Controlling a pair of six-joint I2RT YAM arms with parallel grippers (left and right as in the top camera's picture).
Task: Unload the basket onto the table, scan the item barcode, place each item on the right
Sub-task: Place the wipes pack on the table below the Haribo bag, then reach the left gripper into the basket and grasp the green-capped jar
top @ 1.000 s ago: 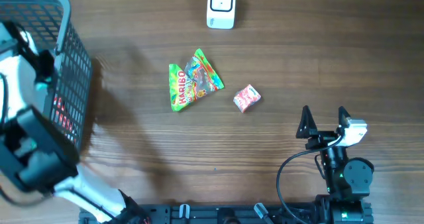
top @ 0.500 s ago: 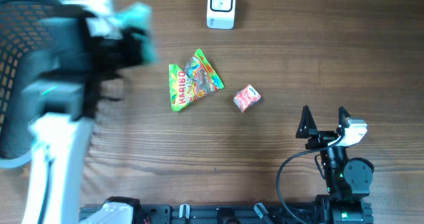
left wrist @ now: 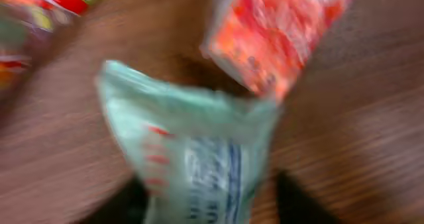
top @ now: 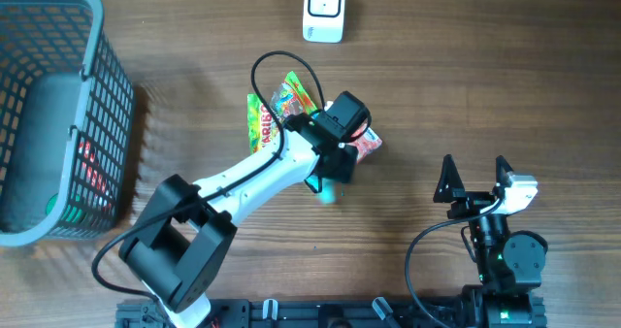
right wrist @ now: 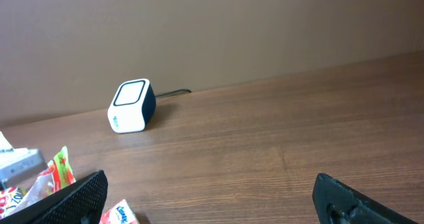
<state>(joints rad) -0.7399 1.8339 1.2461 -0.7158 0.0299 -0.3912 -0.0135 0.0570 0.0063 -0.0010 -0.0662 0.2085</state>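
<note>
Wooden table (top: 485,95), grey basket (top: 97,76) at far left. The left claw (top: 333,168) is mid-frame between the Haribo bag (top: 277,114) and the small red packet (top: 367,146). A blurred teal packet (left wrist: 192,151) lies right at it; I cannot tell its grip. The right claw (top: 475,165) at lower right is spread wide. White scanner (top: 323,10) at top centre.

Motion is blurring the left wrist view: the green pack's (left wrist: 192,151) print is smearing past reading, the red pack (left wrist: 278,32) is running off the top edge, and the left gripper (left wrist: 212,201) is showing only as dark smudges, jaws unclear. Overhead, the left arm (top: 262,178) is covering part of the bag (top: 264,129) and red pack. The basket (top: 107,105) is running off the left edge.
</note>
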